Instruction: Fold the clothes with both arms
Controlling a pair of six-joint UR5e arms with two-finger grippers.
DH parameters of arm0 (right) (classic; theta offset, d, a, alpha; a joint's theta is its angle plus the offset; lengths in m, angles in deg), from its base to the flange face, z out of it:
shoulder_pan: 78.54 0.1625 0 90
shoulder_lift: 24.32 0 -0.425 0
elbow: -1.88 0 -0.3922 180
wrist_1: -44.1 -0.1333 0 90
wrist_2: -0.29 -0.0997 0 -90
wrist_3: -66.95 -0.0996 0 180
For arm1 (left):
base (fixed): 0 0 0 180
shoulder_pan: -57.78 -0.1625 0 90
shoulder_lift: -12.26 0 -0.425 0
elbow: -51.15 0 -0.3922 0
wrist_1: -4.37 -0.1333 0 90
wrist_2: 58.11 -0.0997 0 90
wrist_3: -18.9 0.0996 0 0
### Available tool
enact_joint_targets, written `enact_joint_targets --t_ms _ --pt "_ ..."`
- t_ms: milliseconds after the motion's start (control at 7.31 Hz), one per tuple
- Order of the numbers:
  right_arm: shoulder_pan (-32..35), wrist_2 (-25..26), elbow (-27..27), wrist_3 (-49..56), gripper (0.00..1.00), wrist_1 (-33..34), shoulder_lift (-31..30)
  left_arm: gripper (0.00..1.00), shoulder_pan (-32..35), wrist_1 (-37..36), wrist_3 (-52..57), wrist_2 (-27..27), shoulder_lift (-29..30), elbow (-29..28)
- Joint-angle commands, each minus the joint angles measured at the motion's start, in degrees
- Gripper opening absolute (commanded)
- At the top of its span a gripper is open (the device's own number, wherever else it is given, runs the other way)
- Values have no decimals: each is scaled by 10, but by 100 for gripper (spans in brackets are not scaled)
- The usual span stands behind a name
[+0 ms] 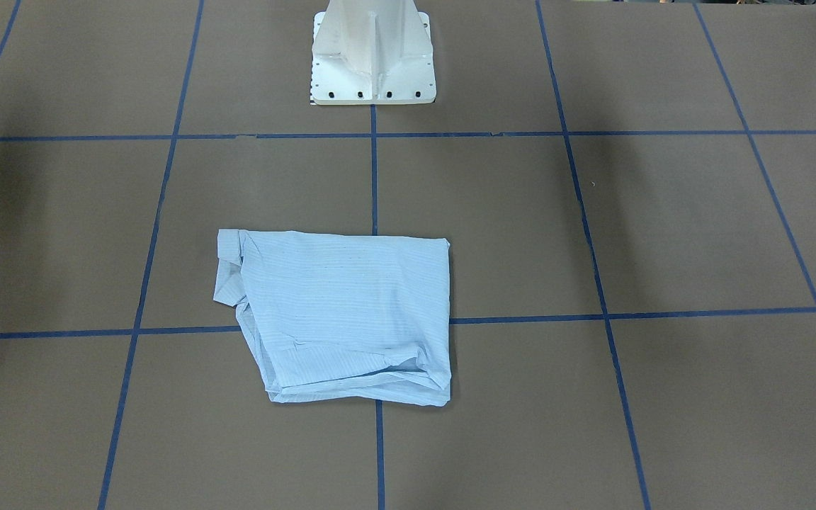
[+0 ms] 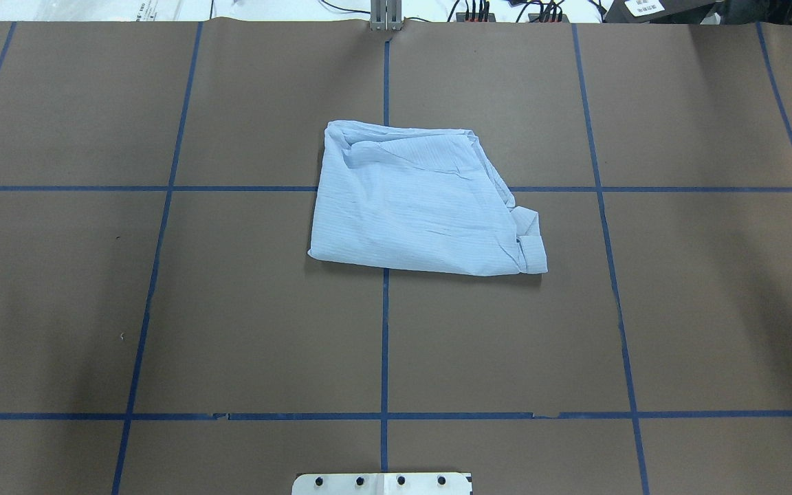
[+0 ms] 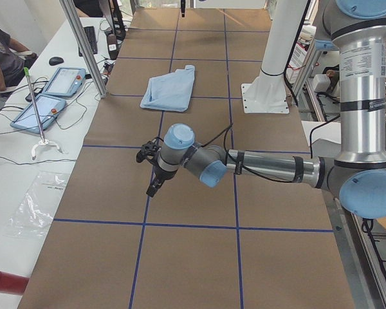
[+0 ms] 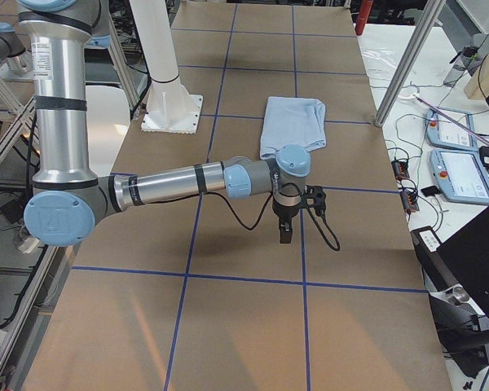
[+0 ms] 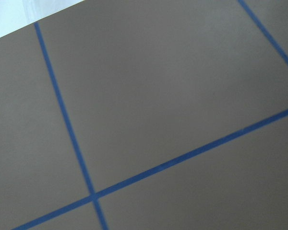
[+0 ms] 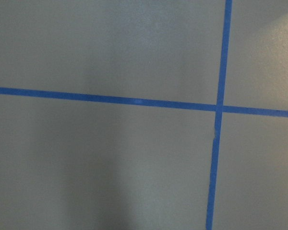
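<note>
Shirt (image 2: 423,206) lies folded in a rough rectangle, centre of the overhead frame, flat on the table (image 2: 162,309), untouched. Left gripper (image 3: 152,188) and right gripper (image 4: 284,235) hang over bare table, well apart from it. Fingers spread or pressed together? Cannot tell.

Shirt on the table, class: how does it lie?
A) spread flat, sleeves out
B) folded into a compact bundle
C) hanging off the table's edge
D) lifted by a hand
B: the shirt lies as a folded, roughly rectangular bundle flat on the table, well inside its edges.
</note>
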Motion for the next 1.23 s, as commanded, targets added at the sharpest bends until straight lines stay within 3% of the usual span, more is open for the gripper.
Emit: enact_joint_targets --t_ms 0,274,821,1094 --pt "36 -24 25 37 100 18 -24 100 41 -8 26 34 -36 15" --pt "38 -21 32 82 100 17 -56 100 45 -14 22 39 -64 46" --pt "39 -26 26 94 100 16 -61 100 42 -27 18 38 -16 -9" --pt "39 -15 24 89 100 15 -65 100 46 -79 17 56 -17 11"
